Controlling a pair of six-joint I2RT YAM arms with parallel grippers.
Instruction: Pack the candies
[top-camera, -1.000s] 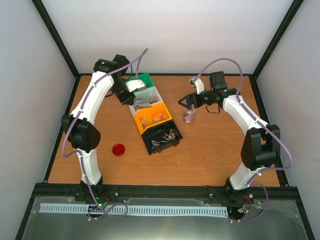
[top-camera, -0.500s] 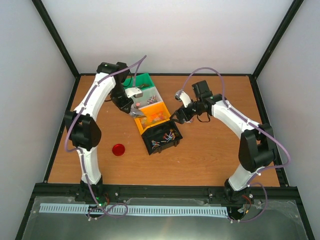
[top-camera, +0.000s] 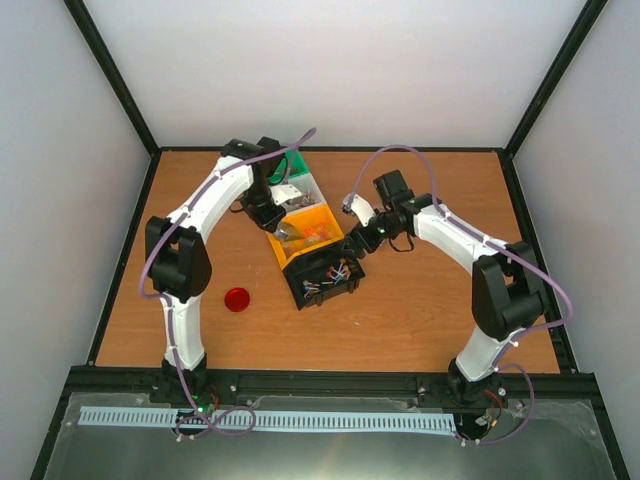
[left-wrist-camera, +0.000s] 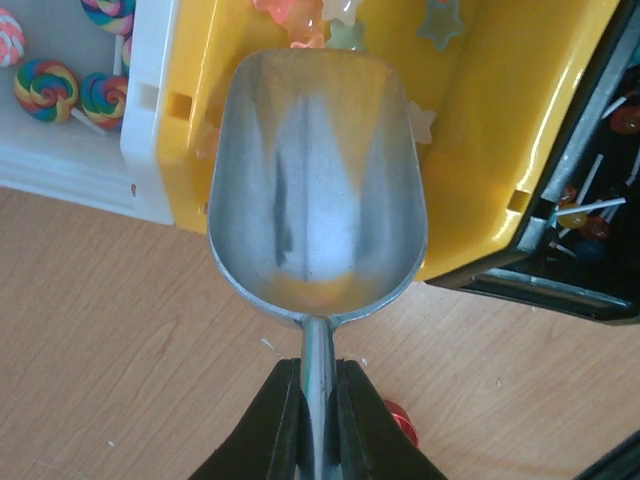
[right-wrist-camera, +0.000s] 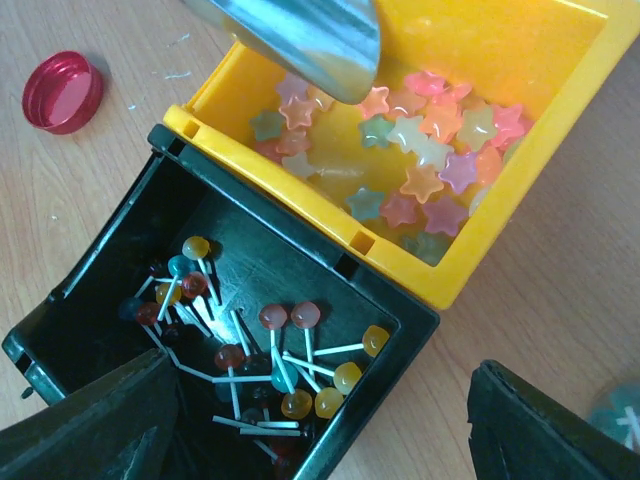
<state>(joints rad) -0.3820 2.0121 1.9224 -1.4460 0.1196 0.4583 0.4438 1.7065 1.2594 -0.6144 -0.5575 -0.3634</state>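
Note:
My left gripper (left-wrist-camera: 318, 365) is shut on the handle of a metal scoop (left-wrist-camera: 315, 175). The scoop is empty and hangs over the near end of the yellow bin (left-wrist-camera: 505, 150). In the top view this gripper (top-camera: 272, 214) is at the bin row's left side. Star-shaped candies (right-wrist-camera: 430, 150) lie in the yellow bin (right-wrist-camera: 520, 250). Small stick lollipops (right-wrist-camera: 300, 375) lie in the black bin (right-wrist-camera: 90, 290). My right gripper (right-wrist-camera: 325, 365) is open and empty above the black bin's corner. In the top view it (top-camera: 357, 240) is just right of the bins.
The green bin (top-camera: 292, 162), white bin (top-camera: 305, 192), orange-yellow bin (top-camera: 325, 240) and black bin (top-camera: 345, 287) form a diagonal row. Swirl lollipops (left-wrist-camera: 60, 85) lie in the white bin. A red lid (top-camera: 237, 299) lies on the table left of the row.
My left arm has carried the scoop from the green and white bins to the yellow bin. My right arm has swung left, away from a small jar, to the black bin.

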